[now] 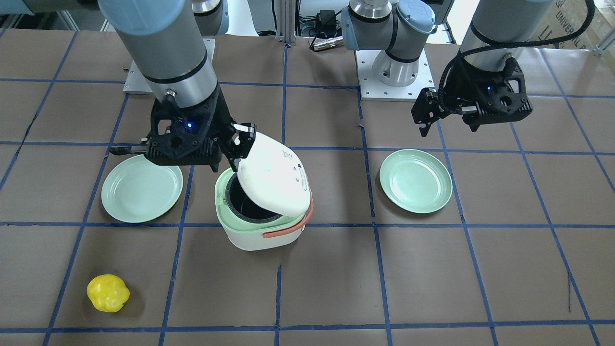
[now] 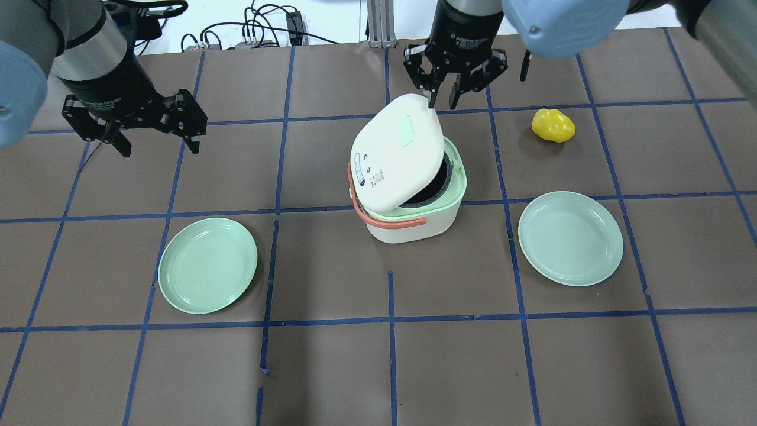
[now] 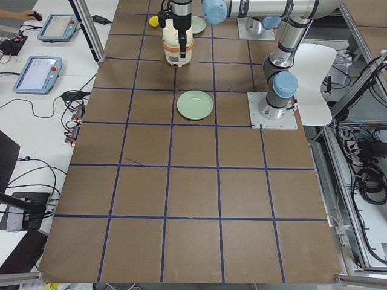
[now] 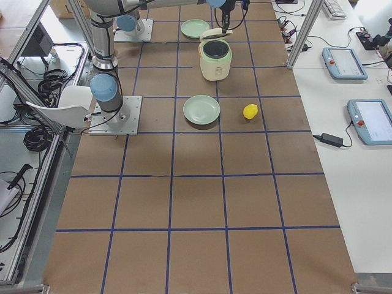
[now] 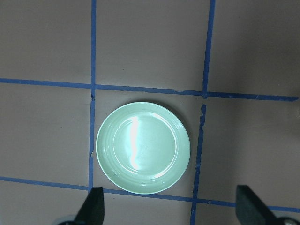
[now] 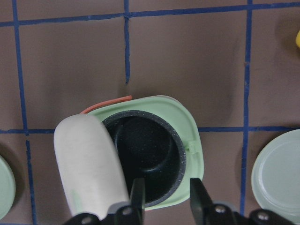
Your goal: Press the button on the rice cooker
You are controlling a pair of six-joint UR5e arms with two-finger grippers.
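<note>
The white rice cooker with a mint rim and an orange handle stands mid-table. Its lid is tilted up, open, and bears a green patch. The dark inner pot looks empty. My right gripper hovers at the lid's raised far edge, fingers a narrow gap apart, holding nothing; it also shows in the front view and in its wrist view. My left gripper is wide open and empty, high above the table, far left of the cooker.
A mint plate lies left of the cooker, under the left wrist camera, which shows it too. A second plate lies to the right. A yellow pepper sits at the far right.
</note>
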